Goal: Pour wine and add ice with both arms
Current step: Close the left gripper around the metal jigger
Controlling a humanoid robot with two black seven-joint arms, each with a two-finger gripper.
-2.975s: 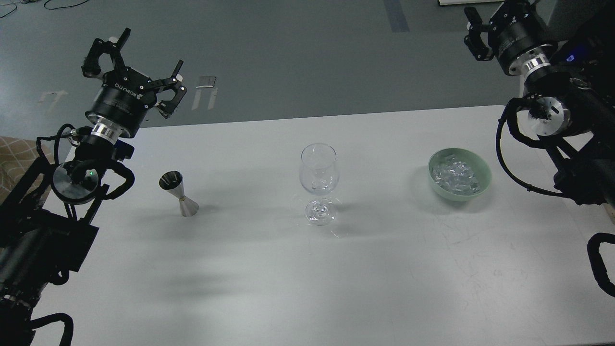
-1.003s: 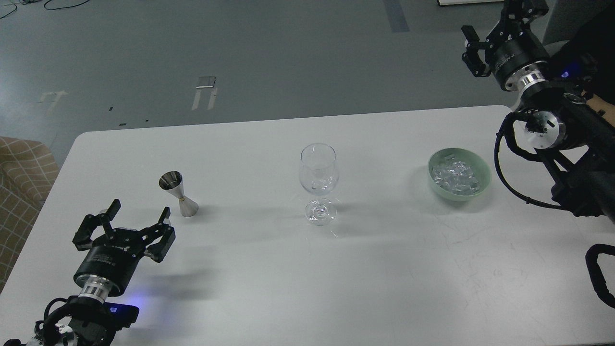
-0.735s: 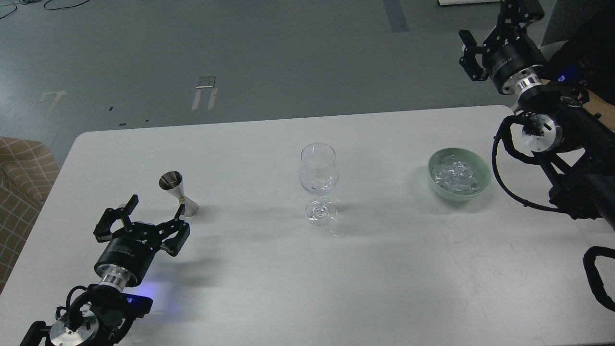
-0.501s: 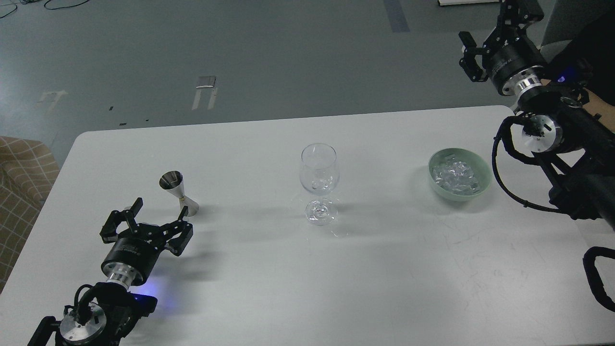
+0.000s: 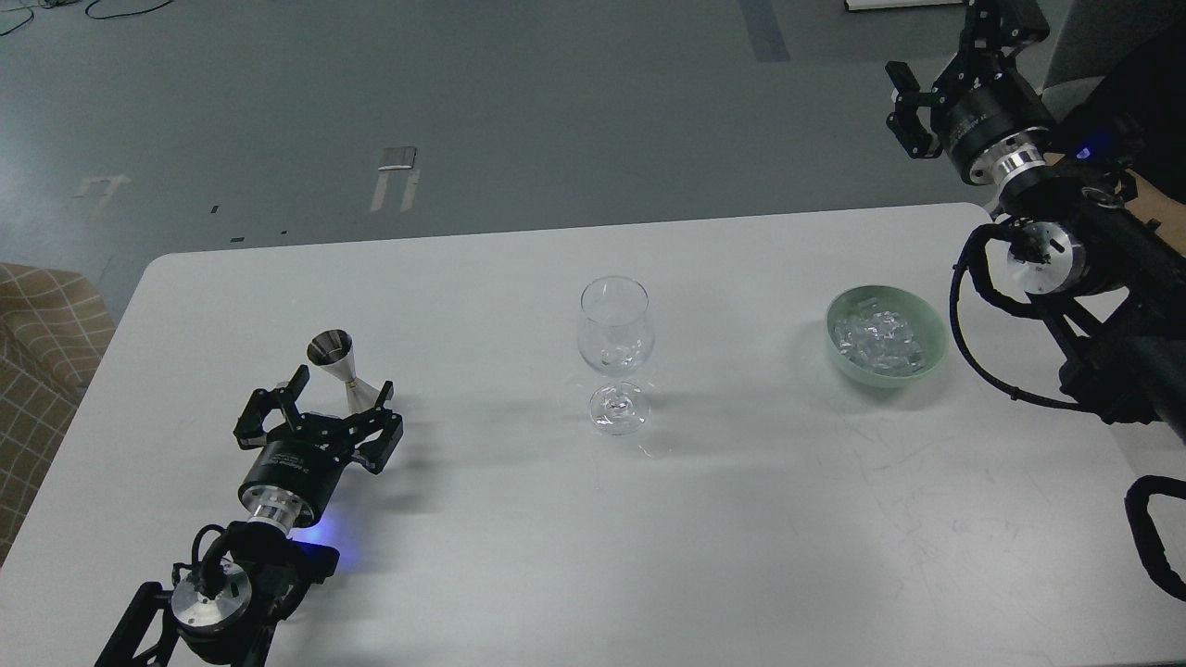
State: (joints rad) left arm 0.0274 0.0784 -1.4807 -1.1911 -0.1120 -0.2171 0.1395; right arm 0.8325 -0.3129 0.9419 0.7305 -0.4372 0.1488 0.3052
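Observation:
A clear stemmed wine glass (image 5: 614, 347) stands upright near the middle of the white table (image 5: 593, 537). A steel hourglass-shaped jigger (image 5: 343, 371) stands at the left. A pale green bowl (image 5: 927, 324) at the right holds the ice (image 5: 878, 336), a heap of small clear cubes. My left gripper (image 5: 340, 384) is open and low over the table, its fingers on either side of the jigger's base, just in front of it. My right gripper (image 5: 945, 46) is open and empty, raised beyond the table's far right corner, above and behind the bowl.
A tan checked seat (image 5: 42, 333) sits off the table's left edge. Grey floor lies beyond the far edge. My right arm's links and cables (image 5: 1066, 296) hang over the table's right side beside the bowl.
My left arm has come down from high at the left and moved forward and right, its open gripper closing in on the jigger. My right gripper has barely moved.

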